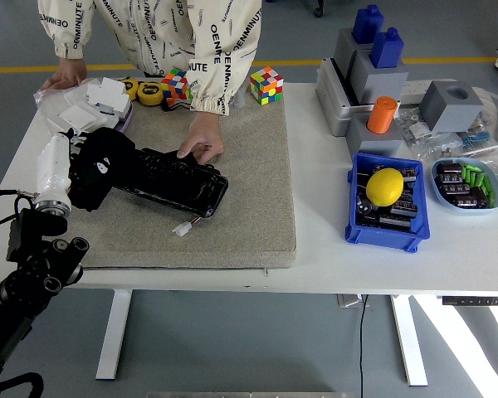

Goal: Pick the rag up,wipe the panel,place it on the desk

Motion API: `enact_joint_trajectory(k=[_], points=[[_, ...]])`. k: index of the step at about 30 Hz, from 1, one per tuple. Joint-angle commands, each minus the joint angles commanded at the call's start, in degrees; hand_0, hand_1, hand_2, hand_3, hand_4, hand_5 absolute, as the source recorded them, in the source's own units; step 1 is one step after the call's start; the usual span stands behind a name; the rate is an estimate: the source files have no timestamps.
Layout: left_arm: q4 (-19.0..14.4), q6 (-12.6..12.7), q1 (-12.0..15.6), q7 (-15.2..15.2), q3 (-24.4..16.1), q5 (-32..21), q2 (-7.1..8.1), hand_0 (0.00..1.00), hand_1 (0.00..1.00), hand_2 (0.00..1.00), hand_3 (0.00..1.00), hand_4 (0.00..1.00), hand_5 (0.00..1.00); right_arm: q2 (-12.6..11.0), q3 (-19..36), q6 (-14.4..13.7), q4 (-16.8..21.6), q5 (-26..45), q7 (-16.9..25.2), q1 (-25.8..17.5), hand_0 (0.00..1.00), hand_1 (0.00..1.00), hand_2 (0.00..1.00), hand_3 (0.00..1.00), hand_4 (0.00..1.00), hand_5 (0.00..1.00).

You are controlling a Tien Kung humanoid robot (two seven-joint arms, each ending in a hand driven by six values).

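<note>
A black rag (100, 170) is bunched in my left hand (70, 166) at the left end of the black panel (176, 180). The panel lies on the grey felt mat (232, 207). My left hand is white with a black arm that comes in from the lower left, and its fingers are closed on the rag. A person's hand (202, 143) presses on the panel's far edge and holds it down. The person's other hand (65, 76) rests at the table's far left. My right arm is out of view.
A white box pile (95, 104) sits behind my left hand. Two Rubik's cubes (266, 84) and tape measures (149, 91) lie at the mat's far edge. A blue bin (388, 203) with a yellow lemon (384, 186) stands right of the mat, with grey blocks (382, 75) behind it.
</note>
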Motion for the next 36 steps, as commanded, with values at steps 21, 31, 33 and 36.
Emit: enact_joint_trajectory(k=[21, 31, 33, 36], points=[[-12.0, -1.0, 2.0, 1.7, 21.5, -7.7, 1.87, 0.273, 0.257, 0.302, 0.546, 0.677, 0.002, 0.0, 0.6, 0.0, 0.1, -0.4, 0.0, 0.0, 0.540, 0.559, 0.492, 0.521, 0.889, 0.352], [-17.8, -1.3, 2.1, 2.1, 29.0, -10.1, 2.13, 0.273, 0.257, 0.302, 0.546, 0.677, 0.002, 0.0, 0.6, 0.0, 0.1, -0.4, 0.1, 0.0, 0.543, 0.561, 0.492, 0.522, 0.891, 0.352], [-18.5, -1.3, 2.1, 2.0, 29.7, -10.3, 2.02, 0.273, 0.257, 0.302, 0.546, 0.677, 0.002, 0.0, 0.5, 0.0, 0.1, -0.3, 0.0, 0.0, 0.543, 0.561, 0.492, 0.522, 0.891, 0.352], [-19.0, -1.3, 1.9, 2.1, 30.4, -10.5, 1.90, 0.273, 0.256, 0.302, 0.546, 0.677, 0.002, 0.0, -0.2, 0.0, 0.4, 0.2, 0.0, 0.0, 0.543, 0.560, 0.492, 0.522, 0.890, 0.353]])
